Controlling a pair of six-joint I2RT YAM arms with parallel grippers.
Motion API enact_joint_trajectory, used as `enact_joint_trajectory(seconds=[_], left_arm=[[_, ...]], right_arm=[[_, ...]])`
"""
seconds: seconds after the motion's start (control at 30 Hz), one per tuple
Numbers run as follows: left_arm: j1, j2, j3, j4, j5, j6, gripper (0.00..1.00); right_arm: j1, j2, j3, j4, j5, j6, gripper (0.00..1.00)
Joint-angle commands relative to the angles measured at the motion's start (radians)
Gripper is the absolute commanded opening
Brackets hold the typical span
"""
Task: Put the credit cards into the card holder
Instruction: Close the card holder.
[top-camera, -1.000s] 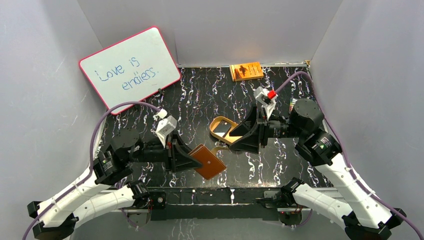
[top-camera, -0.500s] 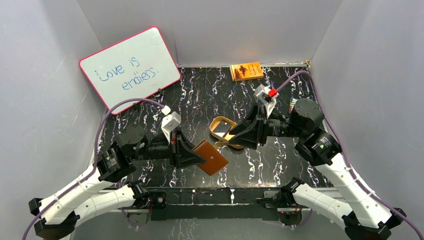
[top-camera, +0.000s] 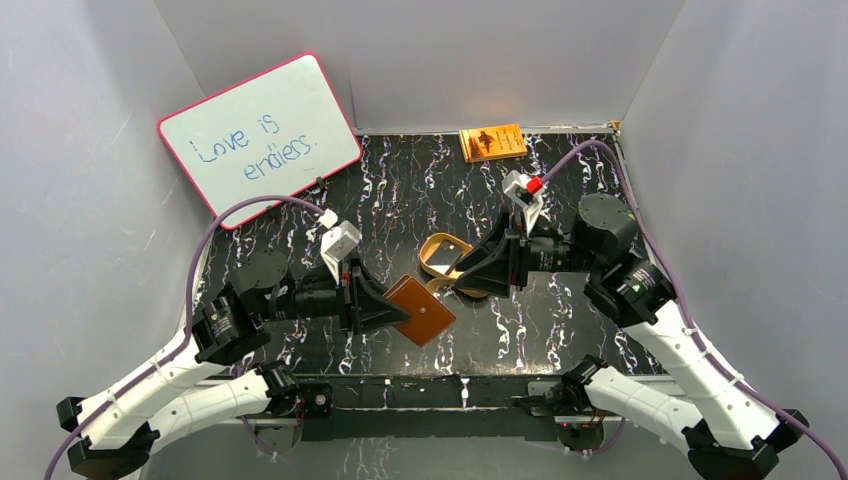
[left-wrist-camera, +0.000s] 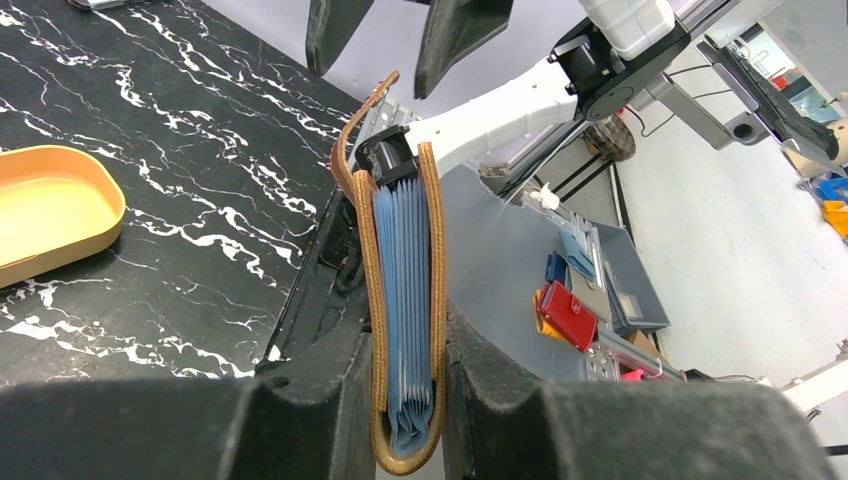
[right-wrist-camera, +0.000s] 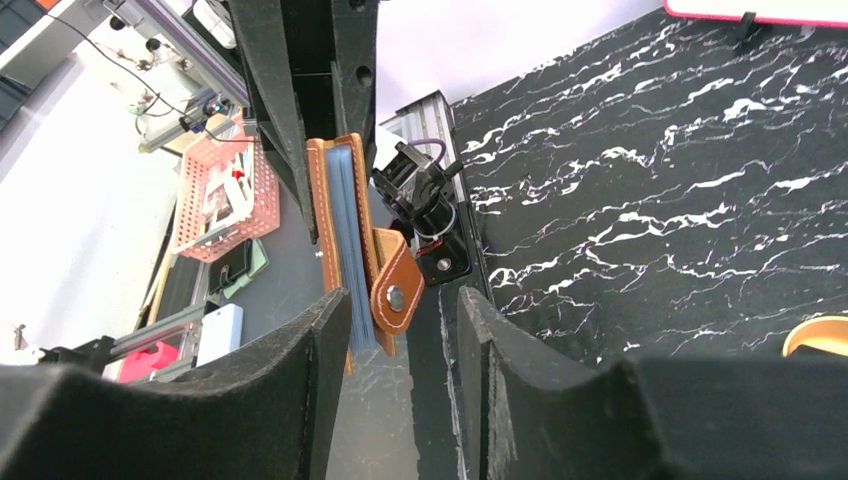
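Over the black, white-streaked table (top-camera: 565, 335), the left gripper (left-wrist-camera: 408, 400) pinches the small brown leather card holder (left-wrist-camera: 405, 250). The right gripper (right-wrist-camera: 400, 330) has its fingers spread apart near it.

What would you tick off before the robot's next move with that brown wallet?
1. Does the left gripper clamp the card holder? Ok, it is pinched between both fingers.
2. Is the snap strap undone? Ok, it hangs loose.
3. Are the blue inner slots exposed? Ok, they show between the leather covers.
4. Is the right gripper free? Ok, its jaws are apart and hold nothing.
5. Is a card in hand to insert? Not ok. Neither gripper holds one, and a glossy card seems to lie in the tan tray.
6. Is the right gripper lined up with the slots? Cannot tell.
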Motion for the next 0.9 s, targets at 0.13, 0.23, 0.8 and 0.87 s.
enact_joint_trajectory(seconds=[0.13, 0.23, 0.8, 0.87], left_arm=[[0.000, -0.019, 0.046, 0.035, -0.009, -0.014, 0.00], [0.000, -0.021, 0.043, 0.035, -0.013, -0.014, 0.00], [0.001, -0.026, 0.040, 0.023, -0.019, -0.011, 0.00], [0.000, -0.028, 0.038, 0.023, -0.020, -0.011, 0.00]], right_arm=[[0.002, 0.020, 0.034, -0.041, 0.020, -0.016, 0.41], [0.002, 0.018, 0.035, -0.040, 0.023, -0.017, 0.37], [0.002, -0.008, 0.017, 0.019, 0.037, 0.016, 0.31], [0.002, -0.006, 0.017, 0.019, 0.030, 0.018, 0.29]])
